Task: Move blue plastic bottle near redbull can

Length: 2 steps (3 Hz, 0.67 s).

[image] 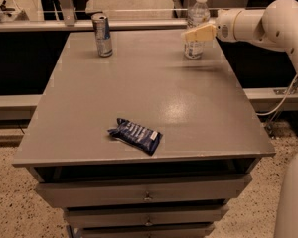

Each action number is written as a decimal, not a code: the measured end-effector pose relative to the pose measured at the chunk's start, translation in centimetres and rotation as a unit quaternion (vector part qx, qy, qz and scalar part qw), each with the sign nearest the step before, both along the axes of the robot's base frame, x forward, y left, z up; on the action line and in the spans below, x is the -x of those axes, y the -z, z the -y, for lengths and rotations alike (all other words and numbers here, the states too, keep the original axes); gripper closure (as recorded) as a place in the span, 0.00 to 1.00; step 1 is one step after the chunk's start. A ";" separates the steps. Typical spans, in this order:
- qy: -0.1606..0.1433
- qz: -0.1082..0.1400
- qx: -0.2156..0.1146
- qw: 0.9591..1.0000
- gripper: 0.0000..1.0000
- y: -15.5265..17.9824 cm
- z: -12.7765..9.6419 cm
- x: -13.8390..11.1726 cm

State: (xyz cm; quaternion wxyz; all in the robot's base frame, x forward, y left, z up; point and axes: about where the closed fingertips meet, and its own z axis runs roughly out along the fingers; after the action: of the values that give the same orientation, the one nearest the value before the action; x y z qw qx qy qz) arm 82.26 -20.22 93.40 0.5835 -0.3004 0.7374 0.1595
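The blue plastic bottle [195, 15], clear with a white cap and white label, stands upright at the back right of the grey table [154, 88]. The redbull can [103, 34], silver and blue, stands upright at the back left, well apart from the bottle. My gripper [199, 32] reaches in from the right on a white arm [268, 20]. Its cream tip lies across the front of the bottle's middle, at label height.
A flat dark-blue snack wrapper [135, 135] lies near the table's front edge, left of centre. Drawers [148, 196] sit under the tabletop. A railing and dark shelving run behind the table. A cable hangs at the right.
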 end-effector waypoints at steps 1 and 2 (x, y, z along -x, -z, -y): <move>-0.017 -0.023 -0.017 0.999 0.00 1.3 -1.4 -0.3; -0.026 -0.024 -0.034 0.999 0.18 1.9 -2.4 -0.4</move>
State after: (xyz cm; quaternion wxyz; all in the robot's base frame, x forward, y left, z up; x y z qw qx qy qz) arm 82.66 -17.85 91.50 0.5712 -0.2962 0.7371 0.2067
